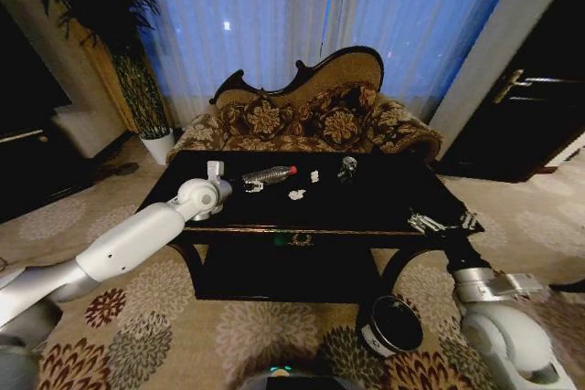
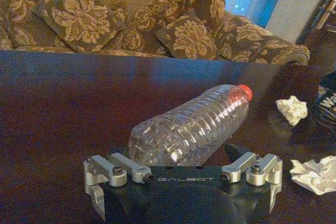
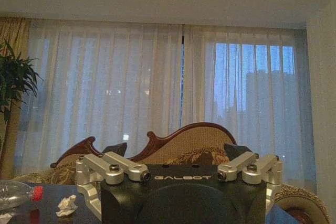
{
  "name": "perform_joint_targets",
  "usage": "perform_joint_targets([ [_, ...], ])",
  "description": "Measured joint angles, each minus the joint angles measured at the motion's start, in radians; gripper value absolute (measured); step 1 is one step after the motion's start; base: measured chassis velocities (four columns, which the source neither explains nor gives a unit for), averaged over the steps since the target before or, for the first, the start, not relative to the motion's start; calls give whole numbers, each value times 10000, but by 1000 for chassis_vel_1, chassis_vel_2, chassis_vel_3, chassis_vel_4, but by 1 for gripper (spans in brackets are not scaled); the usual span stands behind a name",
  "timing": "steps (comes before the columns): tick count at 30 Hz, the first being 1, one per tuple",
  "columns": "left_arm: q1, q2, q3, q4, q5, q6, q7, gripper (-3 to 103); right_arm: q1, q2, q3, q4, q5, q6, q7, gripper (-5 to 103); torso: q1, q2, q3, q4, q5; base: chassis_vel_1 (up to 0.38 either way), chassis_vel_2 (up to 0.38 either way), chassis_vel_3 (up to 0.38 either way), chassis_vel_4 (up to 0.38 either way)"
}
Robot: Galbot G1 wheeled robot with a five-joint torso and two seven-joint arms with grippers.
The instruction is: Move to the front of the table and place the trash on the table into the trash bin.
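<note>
One bottle (image 1: pixel 269 174), two paper bits (image 1: pixel 297 195), one wad (image 1: pixel 347 167).

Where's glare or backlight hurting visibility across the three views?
Head view: curtains blow out bright blue, the table stays near-black. Left wrist view: highlights streak the clear plastic bottle at the left gripper. Right wrist view: the backlit window leaves the right gripper clearly visible.

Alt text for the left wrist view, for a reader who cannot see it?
The left gripper, jaws open, sits at the base of a clear plastic bottle lying on the black table. Two crumpled white paper bits lie nearby; a floral sofa stands behind.
</note>
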Motion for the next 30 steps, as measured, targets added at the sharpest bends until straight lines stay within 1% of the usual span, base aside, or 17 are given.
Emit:
perform_joint_targets([
  [12, 14, 64, 116, -175, 283, -80, 21, 96, 19, 29, 4, -4, 9, -3, -16, 100, 0, 0, 0, 1, 0, 0, 0, 0, 0],
  [13, 15, 56, 116, -161, 304, -83, 21, 92, 18, 28, 4, -3, 9, -4, -16, 100, 0, 0, 0, 0, 0, 0, 0, 0, 0],
  [14, 15, 56, 116, -161, 304, -83, 21, 92, 18, 28, 4, -3, 9, -4, -16, 100, 0, 0, 0, 0, 0, 0, 0, 0, 0],
  [15, 17, 49, 117, -155, 339, -83, 21, 87, 10, 29, 6, 0, 10, -4, -16, 100, 0, 0, -1, 1, 0, 0, 0, 0, 0],
  [16, 18, 49, 117, -155, 359, -83, 21, 87, 2, 29, 8, 3, 10, -4, -17, 100, 0, 0, 0, 1, 0, 0, 0, 0, 0],
  [19, 33, 58, 117, -180, 450, -74, 19, 71, -27, 57, 12, 18, 10, -4, -29, 100, 0, 0, 0, -1, 0, 0, 0, 0, 0],
  [21, 39, 67, 116, -188, 466, -74, 16, 71, -25, 61, 12, 20, 10, -4, -30, 100, 0, 0, 0, 0, 0, 0, 0, 0, 0],
  [23, 64, 133, 96, -240, 484, -74, 12, 60, -15, 66, 1, 22, -2, -4, -32, 100, -1, 0, 0, 1, 0, 0, 0, 0, 0],
  [24, 77, 157, 80, -272, 485, -79, 12, 57, -15, 66, 0, 21, -4, -4, -32, 100, 0, 0, 0, 1, 0, 0, 0, 0, 0],
  [26, 81, 165, 75, -281, 485, -81, 12, 57, -15, 65, 0, 21, -5, -4, -32, 100, 0, 0, -1, 1, 0, 0, 0, 0, 0],
  [27, 100, 202, 52, -340, 486, -85, 11, 50, -21, 58, 1, 17, -10, -2, -32, 100, 0, 0, 0, 1, -1, 0, 0, 0, 0],
  [28, 113, 225, 44, -381, 501, -89, 11, 47, -22, 54, 4, 13, -10, 0, -32, 100, 0, 0, 0, 0, 0, 0, 0, 0, 0],
  [30, 120, 240, 41, -407, 519, -92, 11, 47, -23, 53, 5, 11, -11, 0, -32, 100, 0, 0, 0, 1, -1, 0, 0, 0, 0],
])
